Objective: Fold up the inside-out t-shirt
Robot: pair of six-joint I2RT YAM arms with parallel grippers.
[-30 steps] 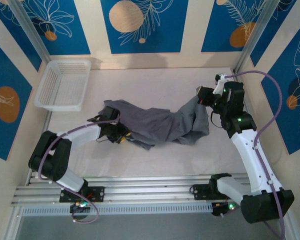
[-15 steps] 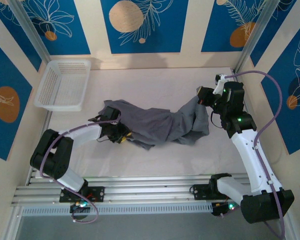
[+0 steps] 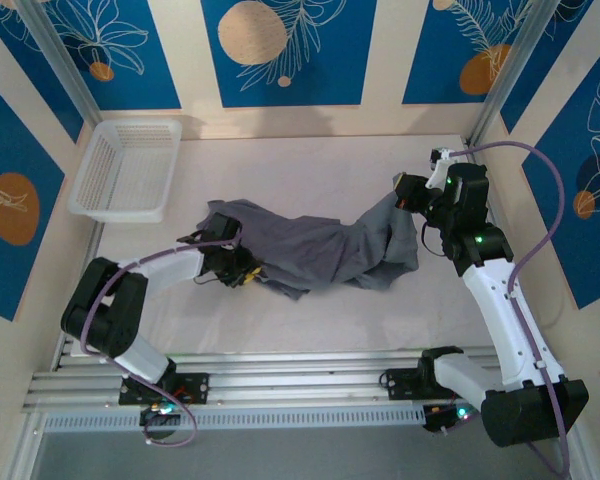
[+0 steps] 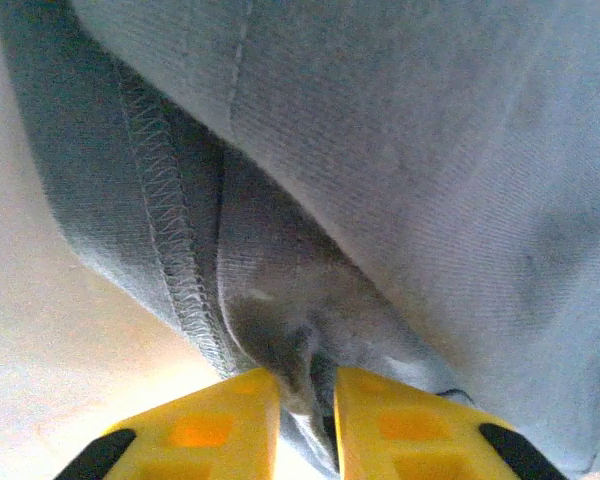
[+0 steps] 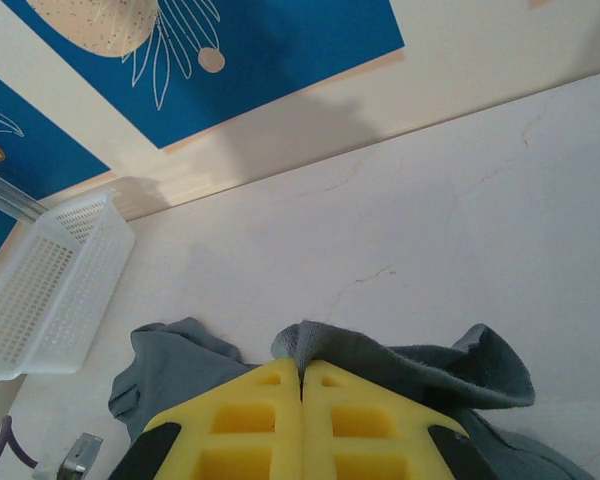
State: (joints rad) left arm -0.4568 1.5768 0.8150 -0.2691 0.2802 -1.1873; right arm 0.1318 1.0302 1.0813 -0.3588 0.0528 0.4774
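Left wrist: plain grey t-shirt [image 4: 430, 150]

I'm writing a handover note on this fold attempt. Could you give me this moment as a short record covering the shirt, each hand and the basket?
garment: grey t-shirt, crumpled, not yet folded, lying stretched across the white table
left hand: pinching a fold of cloth beside an exposed stitched seam, at the shirt's left end
right hand: shut on the shirt's right edge, holding that end raised off the table
basket: white mesh, far left corner, apart from the shirt
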